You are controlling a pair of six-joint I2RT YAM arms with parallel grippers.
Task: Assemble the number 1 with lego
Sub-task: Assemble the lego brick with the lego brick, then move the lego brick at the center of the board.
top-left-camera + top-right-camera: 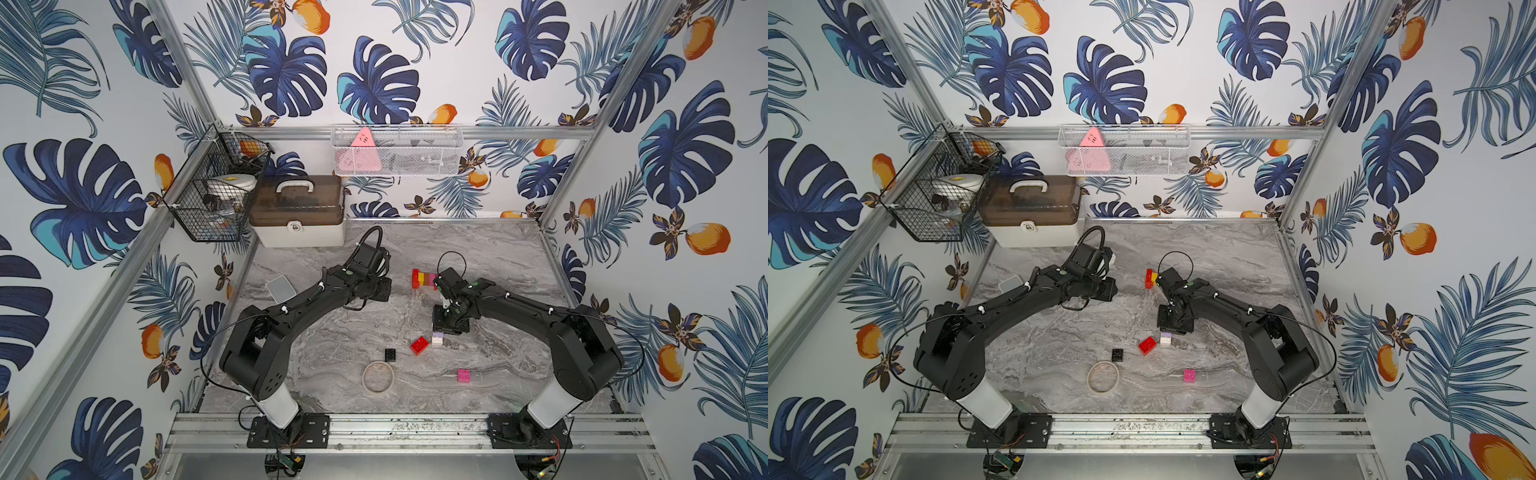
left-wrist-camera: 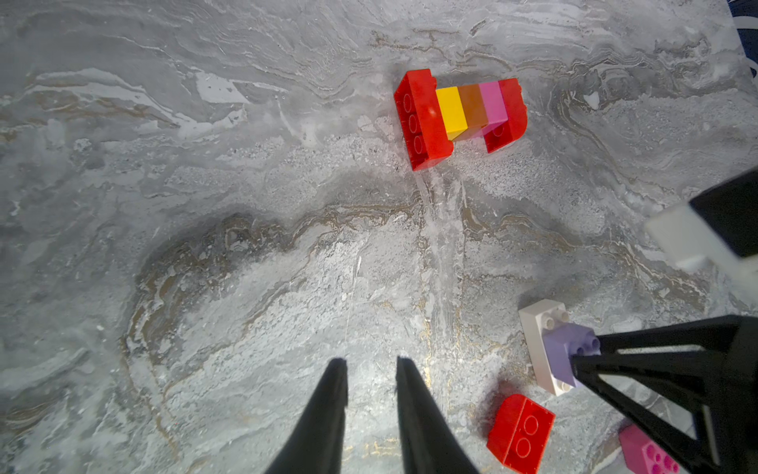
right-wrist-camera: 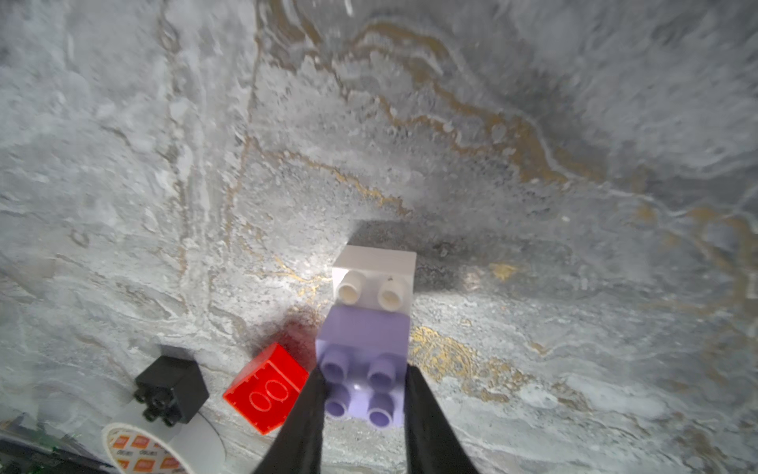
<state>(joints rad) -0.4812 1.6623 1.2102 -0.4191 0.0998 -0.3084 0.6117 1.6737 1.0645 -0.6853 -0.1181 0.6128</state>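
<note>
I stood watching the right gripper [image 3: 365, 373]. Its two black fingers were pressed against opposite sides of a small lilac studded plastic brick [image 3: 363, 332], pinching it. The lilac brick sat across the middle of a longer white studded plastic brick [image 3: 373, 266], which rested on the grey marbled tabletop [image 3: 533, 123]. Two of the white brick's bare studs showed just beyond the fingertips.

Just beside one finger lay a loose red plastic brick [image 3: 266, 385], tilted; I could not tell whether it touched the lilac brick. Farther out on that same side sat a small black studded brick [image 3: 172, 388], upright with its studs pointing up, near a flat tan tape ring [image 1: 378, 377]. A bright pink studded brick [image 1: 464, 375] lay alone, well apart from the right gripper, back toward that arm's base.

The left gripper [image 2: 371, 363] hung over bare tabletop. Its fingers stood a narrow gap apart, with nothing between them. Ahead of its fingertips, well apart, a joined row of bricks [image 2: 459, 115] lay on its side: a long red one, then yellow, orange and pink, and a round-edged red one at the end. The pinched lilac brick was off to one side of the left gripper, farther from it than that row.
</note>
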